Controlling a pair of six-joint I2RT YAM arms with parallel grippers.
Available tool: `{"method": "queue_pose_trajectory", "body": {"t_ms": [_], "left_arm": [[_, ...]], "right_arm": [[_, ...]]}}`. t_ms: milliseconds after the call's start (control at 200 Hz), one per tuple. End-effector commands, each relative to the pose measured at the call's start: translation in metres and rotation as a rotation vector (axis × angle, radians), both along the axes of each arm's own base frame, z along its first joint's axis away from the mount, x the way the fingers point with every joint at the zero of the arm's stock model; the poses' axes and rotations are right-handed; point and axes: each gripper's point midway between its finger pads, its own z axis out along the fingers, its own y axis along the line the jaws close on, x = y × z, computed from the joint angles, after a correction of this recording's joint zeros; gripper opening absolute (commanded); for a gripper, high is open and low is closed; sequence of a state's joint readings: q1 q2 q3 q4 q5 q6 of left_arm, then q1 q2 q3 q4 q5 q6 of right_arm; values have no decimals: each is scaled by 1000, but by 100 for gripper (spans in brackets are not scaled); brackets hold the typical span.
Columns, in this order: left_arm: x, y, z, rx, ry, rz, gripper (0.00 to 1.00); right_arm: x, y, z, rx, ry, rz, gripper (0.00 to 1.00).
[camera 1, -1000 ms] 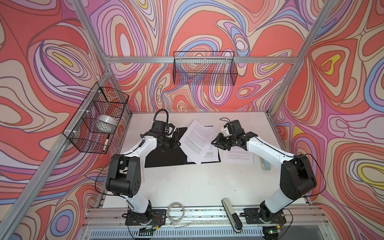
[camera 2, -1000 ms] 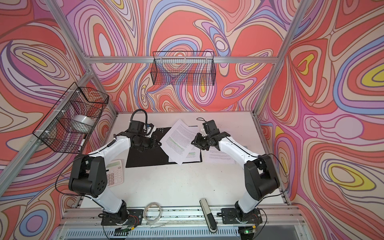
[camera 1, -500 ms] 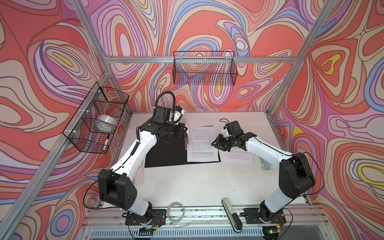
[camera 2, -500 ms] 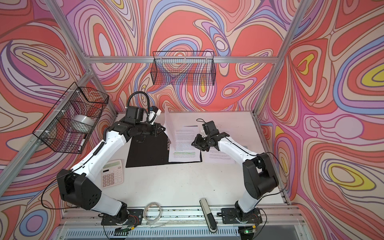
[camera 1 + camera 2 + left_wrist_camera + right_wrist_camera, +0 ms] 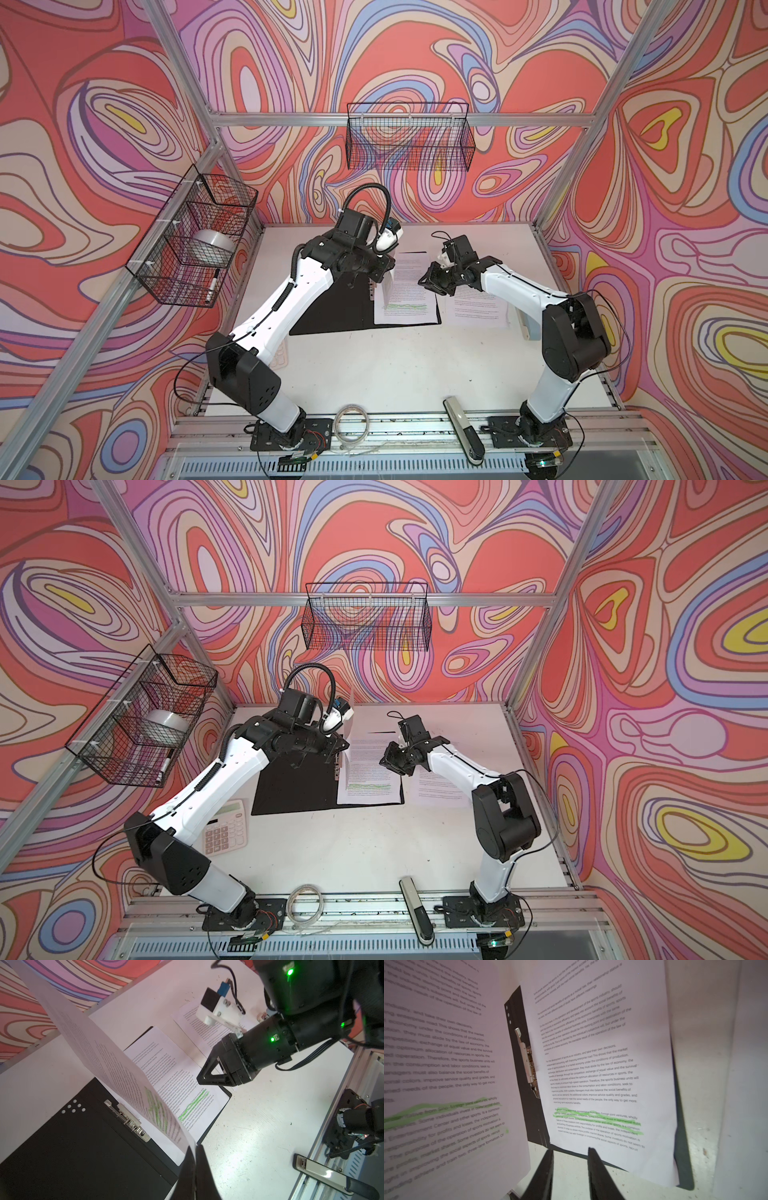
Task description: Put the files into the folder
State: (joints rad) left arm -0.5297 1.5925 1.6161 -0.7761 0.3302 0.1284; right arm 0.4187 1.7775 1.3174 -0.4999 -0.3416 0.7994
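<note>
The folder [image 5: 332, 307] lies open on the table, black inside up, with its metal clip [image 5: 126, 1120] along the spine. One of the files [image 5: 409, 299] lies flat on its right half. My left gripper [image 5: 195, 1151] is shut on the corner of a second sheet [image 5: 108, 1059], which stands lifted on edge above the spine [image 5: 347, 737]. A third sheet [image 5: 478, 307] rests on the table right of the folder. My right gripper [image 5: 570, 1150] is open and empty, low over the table at the right edge of the flat sheet [image 5: 591, 1053].
A calculator [image 5: 224, 829] lies left of the folder under my left arm. A black and silver stapler [image 5: 463, 428] and a cable coil [image 5: 351, 422] sit on the front rail. Wire baskets hang on the back wall [image 5: 409, 137] and left wall [image 5: 195, 245].
My left arm has risen and swung the held sheet from lying slanted across the folder to standing on edge over the spine. The right gripper has stayed beside the folder's right edge.
</note>
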Motion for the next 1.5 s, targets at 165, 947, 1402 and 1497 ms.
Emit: {"method": "queue_pose_trajectory", "body": {"t_ms": [165, 947, 1402, 1497], "left_arm": [[-17, -23, -48, 124, 13, -89, 0], [-35, -60, -120, 221, 207, -140, 51], [-21, 32, -35, 158, 72, 85, 63], [-17, 64, -24, 114, 79, 165, 63]], "right_arm": [[-25, -66, 5, -279, 11, -95, 33], [-26, -92, -30, -104, 133, -122, 38], [12, -81, -69, -109, 197, -74, 39], [18, -80, -78, -119, 212, -77, 39]]}}
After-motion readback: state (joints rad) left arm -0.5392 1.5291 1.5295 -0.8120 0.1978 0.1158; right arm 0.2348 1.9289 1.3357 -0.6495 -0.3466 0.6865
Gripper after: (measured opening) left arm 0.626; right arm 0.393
